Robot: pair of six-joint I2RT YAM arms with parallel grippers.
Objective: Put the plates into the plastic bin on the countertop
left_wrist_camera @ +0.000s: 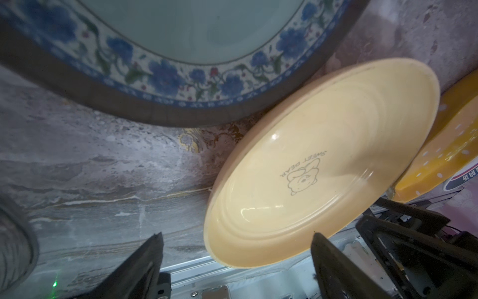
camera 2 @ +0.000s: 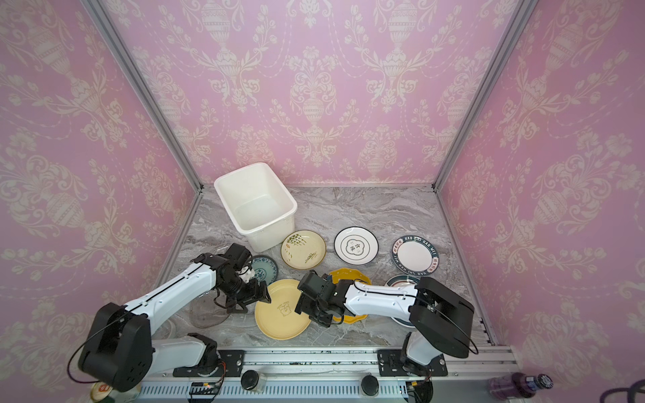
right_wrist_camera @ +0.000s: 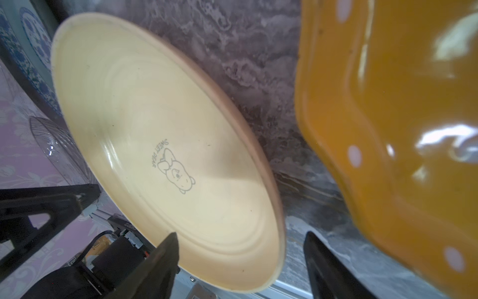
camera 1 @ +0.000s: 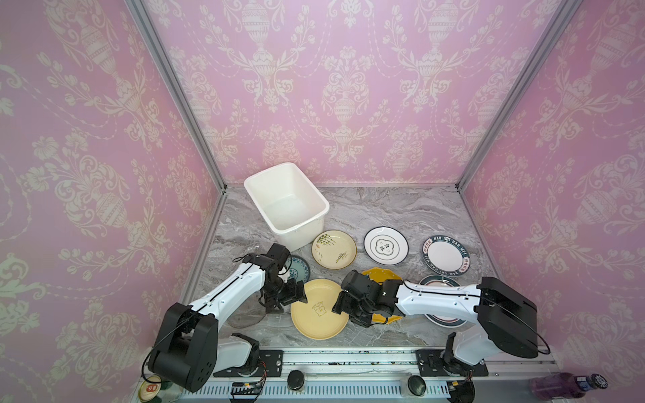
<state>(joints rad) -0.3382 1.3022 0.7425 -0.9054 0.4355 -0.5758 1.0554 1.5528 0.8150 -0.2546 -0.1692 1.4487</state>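
A pale yellow plate (camera 1: 319, 308) (camera 2: 282, 308) with a bear print lies on the marble countertop (camera 1: 384, 209) between my two arms. My left gripper (camera 1: 302, 296) (left_wrist_camera: 237, 234) stands open at its left rim, and the rim (left_wrist_camera: 258, 259) shows between the wide jaws. My right gripper (camera 1: 339, 303) (right_wrist_camera: 241, 233) is open astride the opposite rim, with a gap on each side. The white plastic bin (camera 1: 300, 239) stands empty at the back left. Other plates lie around: sprigged cream (camera 1: 334, 249), white dark-rimmed (camera 1: 385, 245), lettered teal-rimmed (camera 1: 445, 256), dotted yellow (camera 1: 380, 275), teal patterned (camera 1: 299, 268), clear glass (camera 1: 246, 315).
Another dark-rimmed plate (camera 1: 438, 281) lies partly hidden under my right arm. Pink wallpapered walls close in three sides. An aluminium rail (camera 1: 349, 356) carrying both arm bases runs along the front edge. A purple bottle (camera 1: 565, 385) and a can (camera 1: 150, 387) lie outside the rail.
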